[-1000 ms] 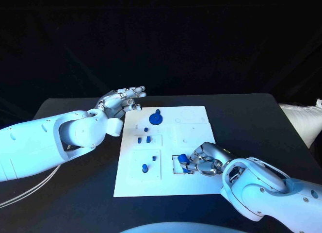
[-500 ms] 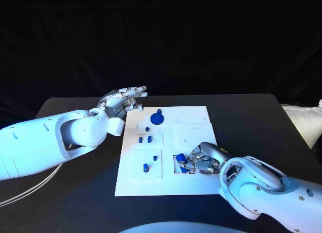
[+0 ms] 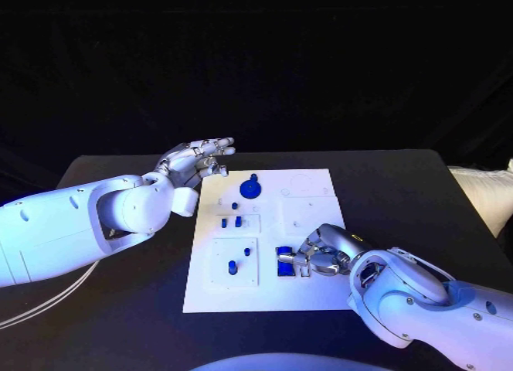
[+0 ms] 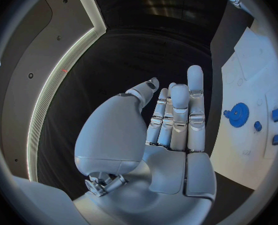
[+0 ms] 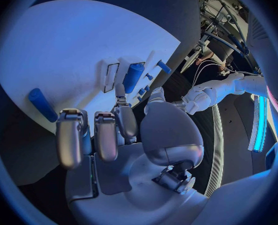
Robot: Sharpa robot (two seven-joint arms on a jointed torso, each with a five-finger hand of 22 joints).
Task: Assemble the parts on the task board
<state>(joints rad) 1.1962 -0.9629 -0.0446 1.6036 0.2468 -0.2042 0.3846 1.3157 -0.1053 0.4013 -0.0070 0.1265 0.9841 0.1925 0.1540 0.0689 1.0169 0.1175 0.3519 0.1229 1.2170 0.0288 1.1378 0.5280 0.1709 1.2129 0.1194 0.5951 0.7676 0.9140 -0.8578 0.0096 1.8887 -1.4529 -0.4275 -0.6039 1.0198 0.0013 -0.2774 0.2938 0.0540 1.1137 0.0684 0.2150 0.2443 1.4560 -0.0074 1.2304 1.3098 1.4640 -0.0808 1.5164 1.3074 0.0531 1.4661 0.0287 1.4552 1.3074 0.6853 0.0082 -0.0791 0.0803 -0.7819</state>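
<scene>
The white task board (image 3: 312,290) lies mid-table. My right hand (image 3: 321,253) is over its right half, fingers curled. A finger is at a blue part (image 3: 286,260) in a rectangular slot. The right wrist view shows that hand (image 5: 117,135) with the blue part (image 5: 133,77) just past its fingertips, lying in the slot. A second blue piece (image 5: 41,104) lies loose on the board (image 5: 64,50). My left hand (image 3: 198,159) hangs open in the air off the board's far left corner, holding nothing. A blue gear (image 3: 250,188) sits near the far edge.
Several small blue pieces (image 3: 231,222) stand in the board's left recesses, another (image 3: 232,267) nearer me. The left wrist view shows my left hand (image 4: 170,130), the gear (image 4: 238,115) and the board (image 4: 254,60). A white cushion (image 3: 488,193) lies off the table's right edge.
My right hand has edged left with the blue part, which now sits lower in the slot. The left hand has stayed where it was.
</scene>
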